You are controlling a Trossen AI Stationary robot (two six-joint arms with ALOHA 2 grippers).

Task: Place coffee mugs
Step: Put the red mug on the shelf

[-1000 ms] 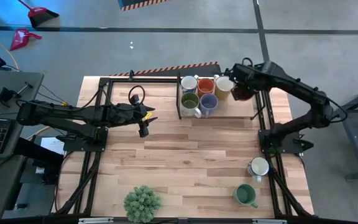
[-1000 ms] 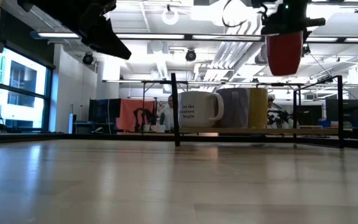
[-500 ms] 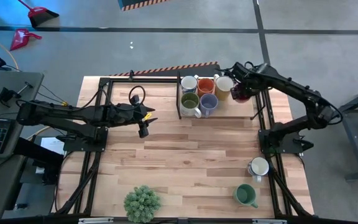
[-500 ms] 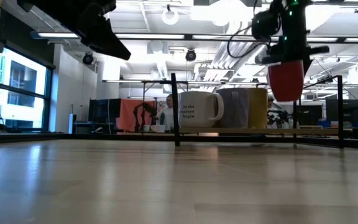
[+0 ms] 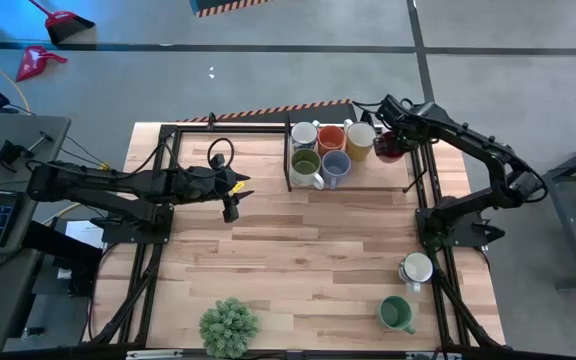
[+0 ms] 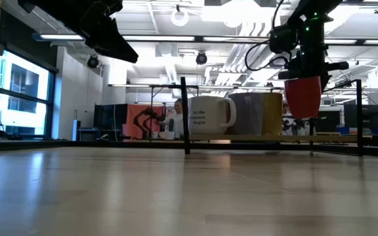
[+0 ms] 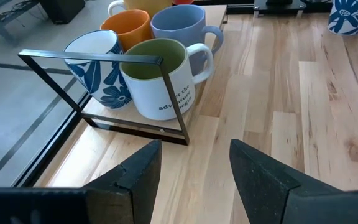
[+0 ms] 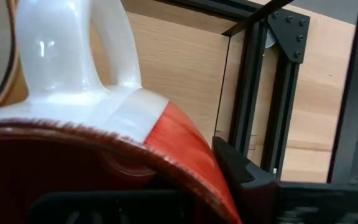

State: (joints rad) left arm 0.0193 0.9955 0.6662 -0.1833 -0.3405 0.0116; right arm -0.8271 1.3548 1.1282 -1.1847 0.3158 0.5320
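Five mugs: clustered inside black frame at table far edge.
Room: bare table nearside of frame.
Right pincer: clamped on red mug, beside cluster.
Left pincer: spread, empty, facing frame.

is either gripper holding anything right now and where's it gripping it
The right gripper holds a red mug with a white handle by its rim; the left gripper is open and empty.

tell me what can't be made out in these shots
- Whether the red mug touches the shelf: low view, too far off.
- Cream mug: left wrist view, cut off by the edge.
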